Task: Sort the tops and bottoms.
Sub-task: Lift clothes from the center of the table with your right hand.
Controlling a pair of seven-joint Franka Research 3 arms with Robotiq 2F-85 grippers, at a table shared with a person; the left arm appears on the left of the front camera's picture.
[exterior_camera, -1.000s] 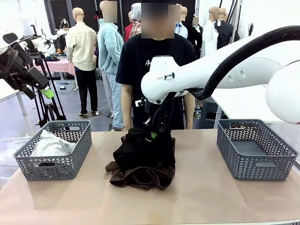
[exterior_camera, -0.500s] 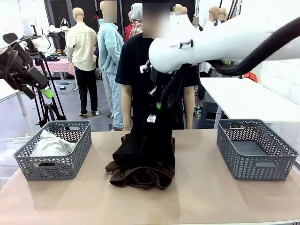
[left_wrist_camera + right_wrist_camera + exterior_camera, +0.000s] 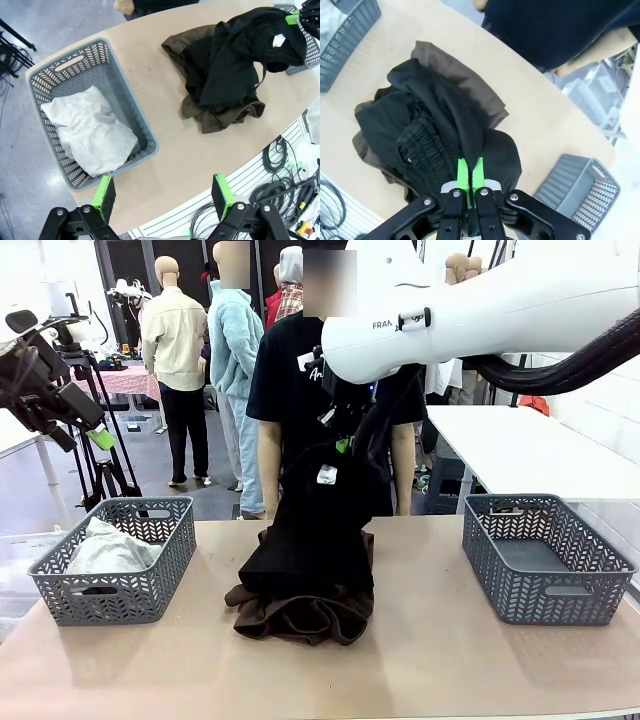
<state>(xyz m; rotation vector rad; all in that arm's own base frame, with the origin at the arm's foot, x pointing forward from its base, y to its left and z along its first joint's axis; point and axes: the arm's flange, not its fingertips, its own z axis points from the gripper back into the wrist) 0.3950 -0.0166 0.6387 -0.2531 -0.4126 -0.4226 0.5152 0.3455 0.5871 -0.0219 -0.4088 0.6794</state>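
The pale grey-white fabric top [image 3: 105,548] lay in the grey lattice basket [image 3: 130,505], lower left. The right hand [image 3: 470,172] clamped a black soft garment [image 3: 315,530]; the left hand [image 3: 162,192] was apart. Bottoms were unsorted.

Light: bright and even, from overhead; the surface [image 3: 450,660] is evenly lit.
Shadows: soft and faint, just under the bottoms [image 3: 305,580].
Glare: the right arm [image 3: 520,310] above the bottoms is nearly blown white; the floor [image 3: 20,150] beyond the surface shows a sheen.
Dark detail: the bottoms' black folds are barely readable.
Distortion: the wrist views curve the surface's edge.
Focus: front view sharp.
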